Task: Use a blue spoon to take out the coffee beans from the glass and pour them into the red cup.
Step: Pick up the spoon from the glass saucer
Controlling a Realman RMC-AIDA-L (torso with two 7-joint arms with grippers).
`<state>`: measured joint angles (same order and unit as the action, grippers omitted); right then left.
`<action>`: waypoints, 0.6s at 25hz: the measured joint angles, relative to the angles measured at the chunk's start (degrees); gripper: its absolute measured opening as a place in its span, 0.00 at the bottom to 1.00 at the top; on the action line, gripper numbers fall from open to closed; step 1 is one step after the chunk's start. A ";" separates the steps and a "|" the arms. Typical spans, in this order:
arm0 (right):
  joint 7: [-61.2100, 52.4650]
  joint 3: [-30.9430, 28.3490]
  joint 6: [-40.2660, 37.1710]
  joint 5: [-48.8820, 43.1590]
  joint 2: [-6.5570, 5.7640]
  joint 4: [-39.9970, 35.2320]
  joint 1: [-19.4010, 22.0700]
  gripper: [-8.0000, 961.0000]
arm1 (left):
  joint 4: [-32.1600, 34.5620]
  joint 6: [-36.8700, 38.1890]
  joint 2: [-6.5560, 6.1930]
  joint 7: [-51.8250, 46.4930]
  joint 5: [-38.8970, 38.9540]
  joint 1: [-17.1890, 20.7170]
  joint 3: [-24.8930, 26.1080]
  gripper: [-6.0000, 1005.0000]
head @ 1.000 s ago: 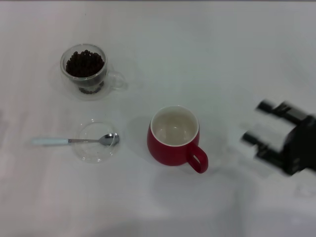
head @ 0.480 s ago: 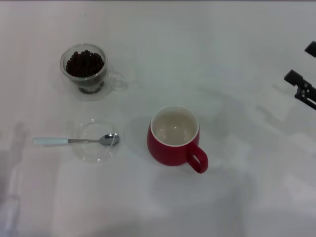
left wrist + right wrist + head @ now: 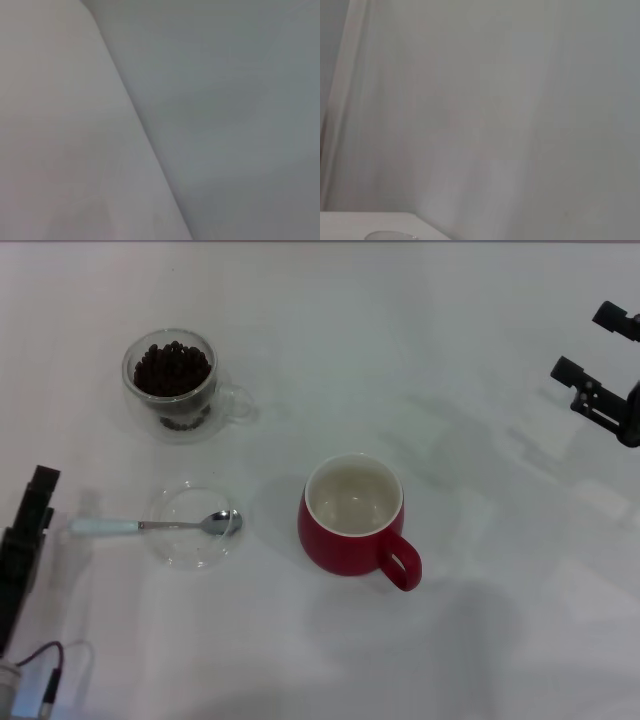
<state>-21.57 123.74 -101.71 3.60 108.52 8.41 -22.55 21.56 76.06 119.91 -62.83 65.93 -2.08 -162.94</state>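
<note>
Hovering at the bench's left edge beside the blue spoon, my left tool is spread open. My right tool is hanging spread at far right; coffee beans are filling the glass, and the red cup is sitting empty at centre.

- Table: plain white, no pattern.
- Red cup: glossy red outside, red loop handle, cream-white inside.
- Glass: clear and colourless, with a clear side handle.
- Coffee beans: dark brown, nearly black.
- Blue spoon: pale light-blue handle, shiny silver metal stem and bowl.
- Dish: clear glass, colourless, unpatterned.
- Left gripper: black.
- Right gripper: black.
- Cable by the left arm: dark red.
- Both wrist views: plain grey-white surfaces, with a clear glass rim at the bottom of the right one.
</note>
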 joint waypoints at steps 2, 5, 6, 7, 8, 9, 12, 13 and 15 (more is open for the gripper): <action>0.02 0.00 0.34 0.00 -0.14 -0.06 -0.23 0.74 | 0.78 -0.45 0.09 0.22 -0.50 0.22 -0.01 0.84; 0.04 0.00 0.63 0.25 -0.33 0.07 -0.55 0.74 | 1.50 -1.45 0.16 0.33 -0.97 0.40 -0.01 0.84; 0.05 0.00 0.84 0.36 -0.36 0.08 -0.60 0.74 | 1.65 -1.87 0.18 0.34 -1.13 0.41 0.00 0.84; 0.07 0.00 1.08 0.46 -0.37 0.06 -0.68 0.74 | 1.80 -2.32 0.21 0.34 -1.31 0.40 0.00 0.84; 0.10 0.00 1.35 0.49 -0.37 -0.01 -0.72 0.74 | 1.99 -2.77 0.22 0.34 -1.50 0.36 0.00 0.84; 0.13 0.00 1.59 0.50 -0.38 -0.01 -0.77 0.74 | 2.13 -3.08 0.22 0.33 -1.59 0.30 0.00 0.84; 0.22 0.00 2.16 0.52 -0.40 0.20 -0.96 0.74 | 2.51 -3.61 0.28 0.50 -2.44 0.01 -0.01 0.84; 0.27 0.00 2.26 0.53 -0.41 0.23 -1.01 0.74 | 2.52 -3.64 0.30 0.52 -2.74 -0.12 0.00 0.84; 0.53 0.00 2.41 0.53 -0.42 0.24 -1.06 0.74 | 2.60 -3.66 0.31 0.69 -3.34 -0.46 0.00 0.84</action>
<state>-21.04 123.74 -99.30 4.13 108.11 8.65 -23.61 24.15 72.40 120.23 -62.14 62.59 -2.54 -162.95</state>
